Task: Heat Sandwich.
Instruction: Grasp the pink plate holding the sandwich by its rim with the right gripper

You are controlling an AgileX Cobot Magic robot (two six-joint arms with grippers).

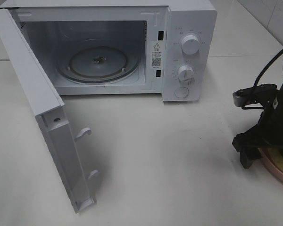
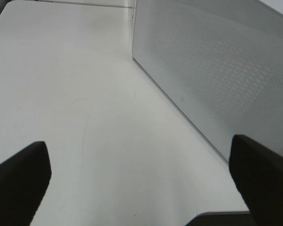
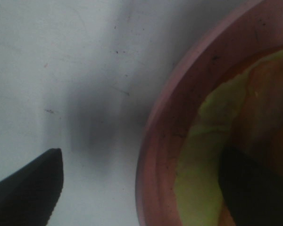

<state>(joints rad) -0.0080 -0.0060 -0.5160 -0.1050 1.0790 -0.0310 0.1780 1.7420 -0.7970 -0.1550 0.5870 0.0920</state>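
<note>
Your right gripper (image 3: 141, 160), jaws spread, straddles the rim of the one pink plate (image 3: 179, 84) on the table, near the one open microwave (image 1: 188, 28); one finger hangs over the one sandwich (image 3: 198, 188), so closing could squash the bread or tip the plate. Your left gripper (image 2: 139, 183), spread too, holds nothing

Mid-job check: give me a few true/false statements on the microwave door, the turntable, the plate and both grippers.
1. The microwave door stands open. True.
2. The sandwich lies on the glass turntable. False: nothing is on the turntable; the sandwich is on the pink plate on the table.
3. The right gripper is shut on the plate's rim. False: its jaws are open, one outside the rim, one over the sandwich.
4. The left gripper is open and holds nothing. True.
</note>
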